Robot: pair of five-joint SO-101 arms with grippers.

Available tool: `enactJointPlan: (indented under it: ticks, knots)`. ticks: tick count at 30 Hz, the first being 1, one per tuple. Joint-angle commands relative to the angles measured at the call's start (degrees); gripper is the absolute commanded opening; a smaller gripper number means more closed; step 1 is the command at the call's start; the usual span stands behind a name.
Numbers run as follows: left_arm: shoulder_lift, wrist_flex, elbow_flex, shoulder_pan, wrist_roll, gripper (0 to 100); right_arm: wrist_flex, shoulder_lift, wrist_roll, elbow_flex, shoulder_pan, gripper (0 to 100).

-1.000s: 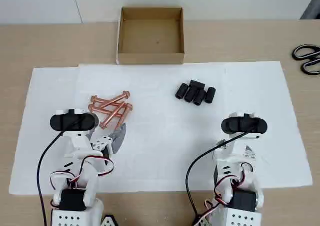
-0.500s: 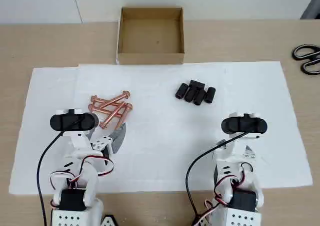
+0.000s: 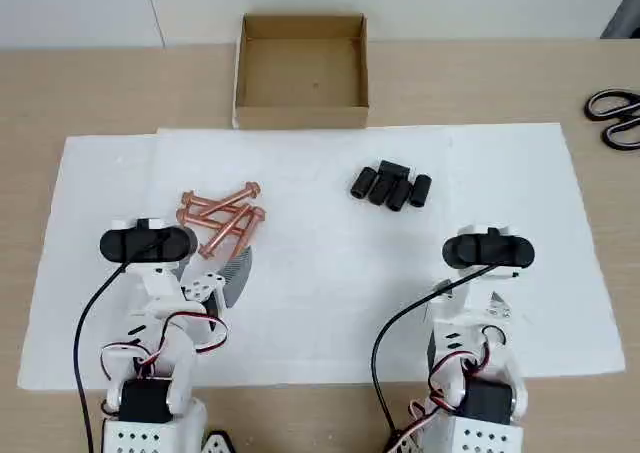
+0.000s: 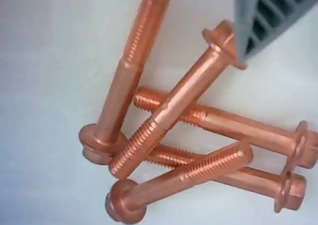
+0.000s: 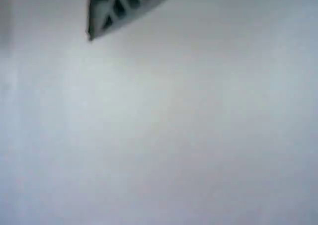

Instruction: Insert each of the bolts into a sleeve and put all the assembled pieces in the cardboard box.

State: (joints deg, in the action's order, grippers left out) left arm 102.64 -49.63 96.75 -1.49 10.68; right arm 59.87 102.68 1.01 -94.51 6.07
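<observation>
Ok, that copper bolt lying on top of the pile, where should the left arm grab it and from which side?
Take the top bolt by its smooth shank, between the flanged head and the threads, probably coming down from above and gripping across it. It rests over the other bolts, so that stretch sits raised and uncovered.

No visible change; nothing has moved — anywhere.

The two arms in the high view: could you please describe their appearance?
Both the left arm and right arm are white plastic with black motors, each topped by a black oval camera housing. A black cable trails from each, plus thin red wires.
</observation>
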Motion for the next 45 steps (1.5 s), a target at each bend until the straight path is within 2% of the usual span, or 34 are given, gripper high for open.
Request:
enactJointPlan:
  ticks: [1, 18, 21, 23, 26, 29, 33, 39, 42, 45]
  knots:
    - [0.44, -0.09, -0.31, -0.35, -0.26, 31, -1.1, 0.4, -0.18, 0.26, -0.04, 19.1]
    - [0.44, -0.09, -0.31, 0.0, -0.09, 31, -1.19, 0.4, -0.44, 0.26, 0.22, 19.1]
    - [0.44, 0.44, -0.4, 1.76, -0.09, 31, -1.19, 0.4, -0.7, 0.26, 0.4, 19.1]
    - [0.44, 0.97, -1.19, 1.41, 0.0, 31, -1.01, 0.4, -2.55, 0.97, 0.66, 19.1]
    - [0.44, -0.62, -8.31, -2.2, -0.09, 31, -0.75, 0.4, -6.59, 5.71, 4.53, 19.1]
    - [0.0, -3.08, -14.99, -6.95, -1.05, 31, 1.27, -0.22, -7.38, 13.98, 11.03, 19.1]
    - [-0.97, -8.88, -19.47, -8.79, -8.35, 31, 9.98, -0.31, -8.26, 23.65, 14.55, 19.1]
    - [-15.38, -14.07, -33.71, -8.79, -9.14, 31, 10.42, -5.58, -14.33, 31.56, 14.55, 19.1]
    - [-29.01, -17.49, -43.65, -8.62, -9.14, 31, 9.98, -15.69, -15.03, 40.7, 14.55, 19.1]
    - [-44.4, -21.89, -53.58, -8.53, -9.14, 31, 14.73, -29.41, -15.03, 53.63, 14.46, 19.1]
